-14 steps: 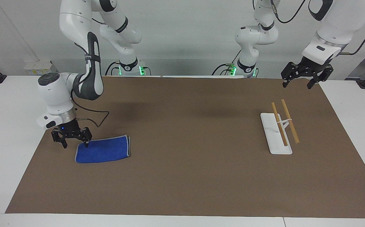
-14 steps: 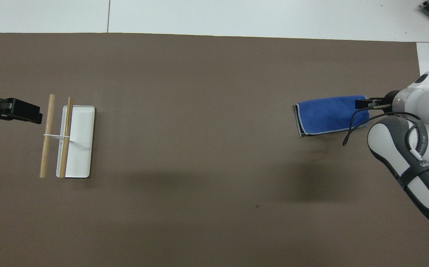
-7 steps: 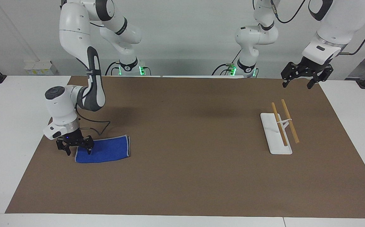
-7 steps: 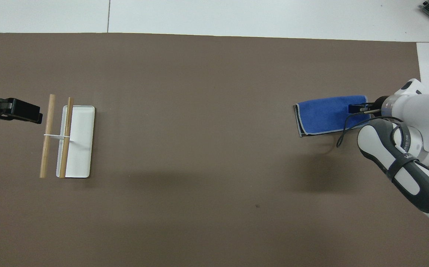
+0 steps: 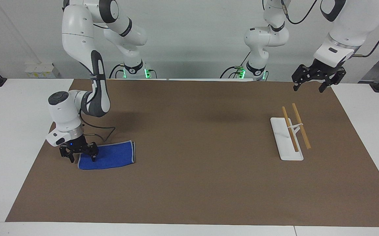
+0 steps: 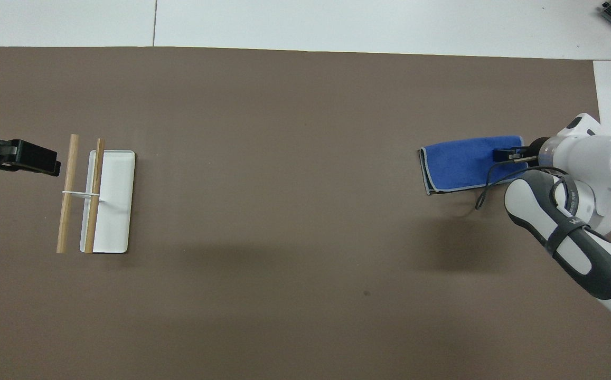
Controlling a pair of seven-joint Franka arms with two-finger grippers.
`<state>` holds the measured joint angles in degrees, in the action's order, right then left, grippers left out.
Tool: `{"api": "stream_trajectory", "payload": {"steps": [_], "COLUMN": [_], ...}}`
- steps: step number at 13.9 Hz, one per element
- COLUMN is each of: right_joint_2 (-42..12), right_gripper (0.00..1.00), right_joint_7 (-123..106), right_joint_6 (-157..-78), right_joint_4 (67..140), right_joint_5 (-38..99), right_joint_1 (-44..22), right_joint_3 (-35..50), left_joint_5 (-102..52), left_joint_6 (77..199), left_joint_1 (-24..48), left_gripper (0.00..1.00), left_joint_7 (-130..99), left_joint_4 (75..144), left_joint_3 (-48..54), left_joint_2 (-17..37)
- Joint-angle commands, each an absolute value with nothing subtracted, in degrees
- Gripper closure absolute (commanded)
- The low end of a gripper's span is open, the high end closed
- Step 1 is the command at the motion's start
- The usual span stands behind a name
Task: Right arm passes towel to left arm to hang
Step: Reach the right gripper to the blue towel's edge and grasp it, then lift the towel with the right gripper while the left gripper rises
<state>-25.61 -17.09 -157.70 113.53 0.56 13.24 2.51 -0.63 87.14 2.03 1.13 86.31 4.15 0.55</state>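
Observation:
The blue towel [image 5: 109, 156] with grey edge trim lies folded flat on the brown mat at the right arm's end of the table; it also shows in the overhead view [image 6: 469, 162]. My right gripper [image 5: 82, 159] is open and low at the towel's outer end, one finger over the cloth and one just off its edge; in the overhead view [image 6: 516, 156] the wrist covers most of it. My left gripper [image 5: 309, 88] is open and waits in the air above the mat's edge near the rack [image 5: 291, 132]. The rack has a white base and two wooden bars [image 6: 81, 192].
The brown mat [image 5: 196, 183] covers most of the white table. A black cable loops from the right wrist down beside the towel [image 5: 105, 132]. The arm bases stand at the robots' edge of the table.
My right gripper has come down and moved a little onto the towel's outer end. The towel and the left arm have not moved.

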Motion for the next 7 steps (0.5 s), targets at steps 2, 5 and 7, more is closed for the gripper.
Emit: {"api": "stream_trajectory", "payload": {"steps": [2, 5, 7], "right_joint_2": [-26.4, -26.4, -26.4], "right_gripper": [0.0, 0.19, 0.5], "right_joint_7": [-17.4, -17.4, -17.5], "right_joint_6": [-159.1, -159.0, -159.0], "right_joint_4": [113.3, 113.4, 113.3], "right_joint_5": [0.5, 0.5, 0.5], "right_joint_1": [13.5, 13.3, 13.2], "right_joint_3": [3.0, 3.0, 3.0], "left_joint_5": [-1.2, -1.2, -1.2], "left_joint_6": [87.1, 87.2, 87.2], "left_joint_1": [1.6, 1.6, 1.6], "left_gripper": [0.0, 0.0, 0.0], "left_joint_7": [1.5, 1.5, 1.5], "left_joint_4": [88.2, 88.2, 88.2], "left_joint_3": [4.3, 4.3, 4.3], "left_joint_2": [-1.1, -1.1, -1.1]}}
